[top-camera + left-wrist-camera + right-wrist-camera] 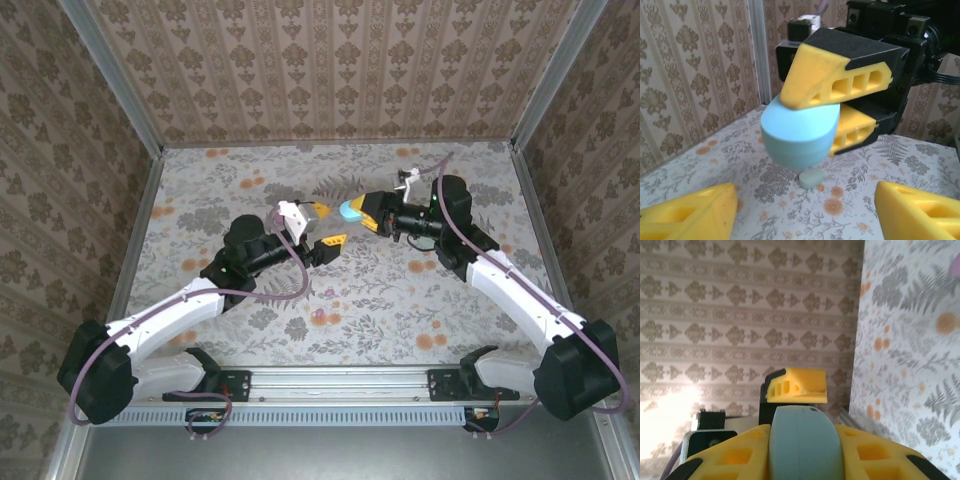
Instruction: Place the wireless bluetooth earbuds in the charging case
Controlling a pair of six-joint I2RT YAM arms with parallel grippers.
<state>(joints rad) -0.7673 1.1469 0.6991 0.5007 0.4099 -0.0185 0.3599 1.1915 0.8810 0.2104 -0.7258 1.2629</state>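
The right gripper (364, 214) is clamped on the cyan charging case (800, 135) and holds it in the air above the middle of the table (200, 180), a little toward the far edge, presumably so the other arm can work at it. Facing it, the left gripper (330, 226) has its jaws spread with nothing between them. On the table under the right arm lies a pale green round disc. The case lid is shut
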